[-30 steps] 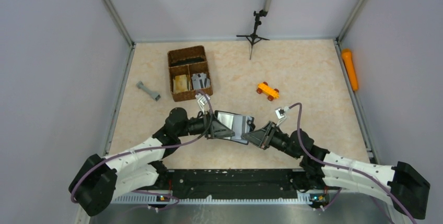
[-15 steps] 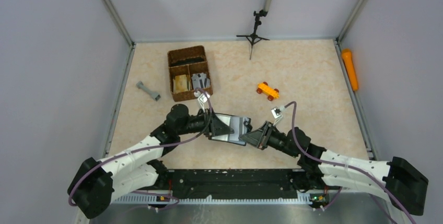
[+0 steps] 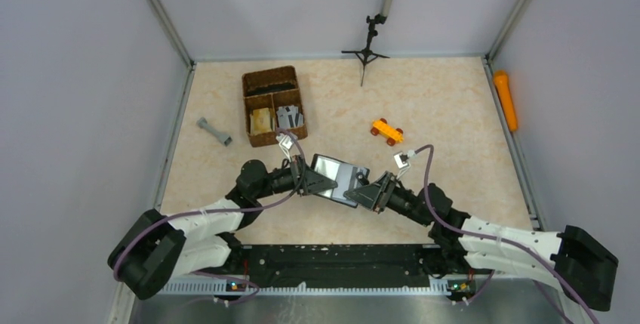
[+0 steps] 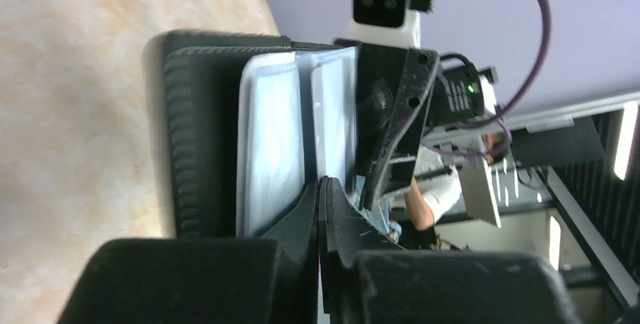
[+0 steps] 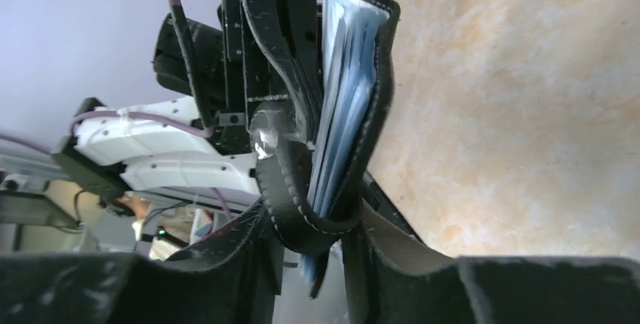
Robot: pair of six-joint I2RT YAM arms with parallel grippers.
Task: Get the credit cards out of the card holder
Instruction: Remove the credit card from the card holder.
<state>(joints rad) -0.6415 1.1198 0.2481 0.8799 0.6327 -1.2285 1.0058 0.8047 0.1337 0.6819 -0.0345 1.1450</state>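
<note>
The black card holder (image 3: 341, 173) hangs open between my two grippers above the table's middle, its shiny grey inside facing up. My left gripper (image 3: 321, 182) reaches over its left half, fingertips near its middle. In the left wrist view the left gripper (image 4: 321, 185) is shut on a thin dark sheet between two pale panels (image 4: 268, 143) of the card holder (image 4: 196, 135); whether that sheet is a card I cannot tell. My right gripper (image 3: 361, 192) holds the lower right corner. Its fingers (image 5: 313, 214) bracket the holder's fold (image 5: 290, 188), touching both sides. Blue credit card edges (image 5: 340, 112) show inside.
A brown wicker divided basket (image 3: 273, 105) stands at the back left with a grey piece (image 3: 214, 131) lying beside it. An orange toy car (image 3: 386, 131) sits right of centre. An orange cylinder (image 3: 506, 100) lies along the right wall. A black tripod stand (image 3: 367, 48) is at the back.
My left gripper has closed near the holder's middle. The right jaws have widened around the fold. The holder has shifted slightly away from the arm bases.
</note>
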